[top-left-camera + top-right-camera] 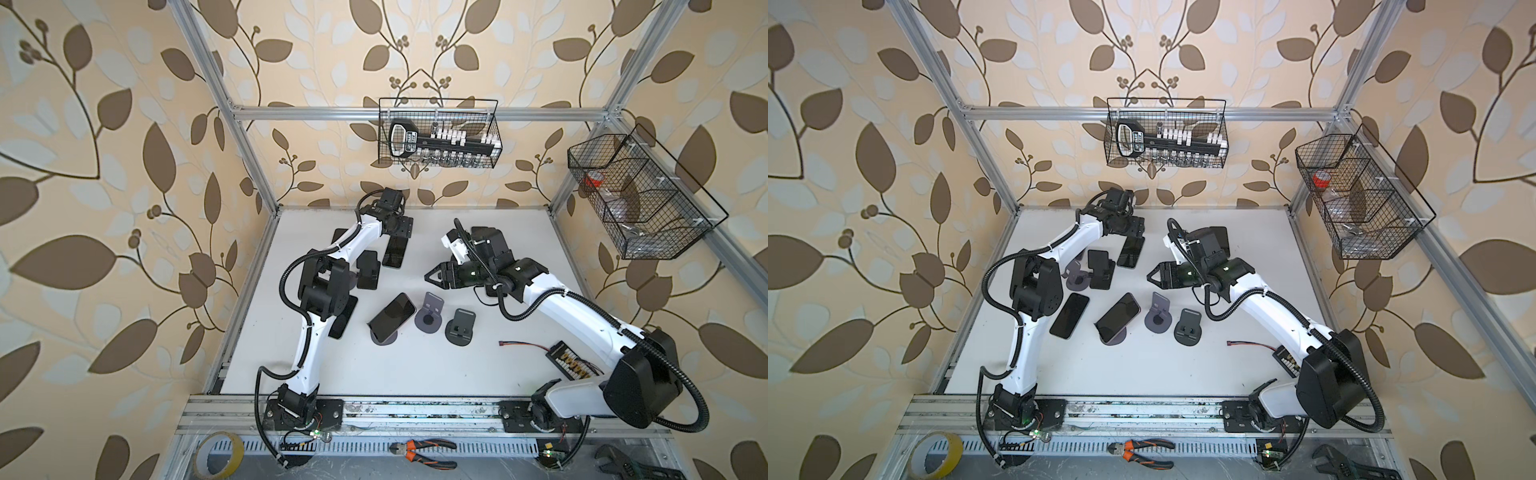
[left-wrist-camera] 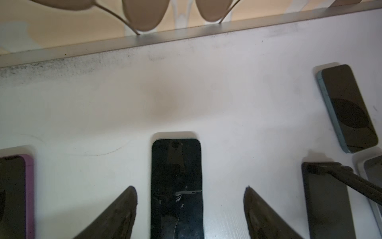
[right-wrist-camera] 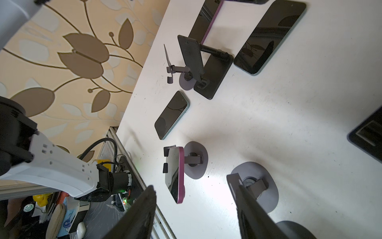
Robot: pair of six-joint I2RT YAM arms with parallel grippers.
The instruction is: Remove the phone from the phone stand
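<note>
A dark phone in a purple case (image 1: 392, 316) (image 3: 178, 175) leans on a grey round-based phone stand (image 1: 384, 338) (image 3: 196, 163) at the table's middle front. My right gripper (image 1: 429, 275) (image 3: 195, 187) hovers open and empty behind and to the right of it, touching nothing. An empty black stand (image 1: 1102, 280) sits further left. My left gripper (image 1: 400, 227) (image 2: 189, 188) is at the back, open, its fingers either side of a phone lying flat (image 2: 176, 186) with gaps on both sides.
An empty grey stand (image 1: 429, 318) and an empty black stand (image 1: 460, 328) sit right of the phone. More phones lie flat (image 1: 1069, 316) (image 3: 268, 37). A wired board (image 1: 569, 359) lies front right. Wire baskets (image 1: 440, 133) (image 1: 640, 199) hang on the walls. Pliers (image 1: 422, 451) and tape (image 1: 220, 455) lie beyond the front rail.
</note>
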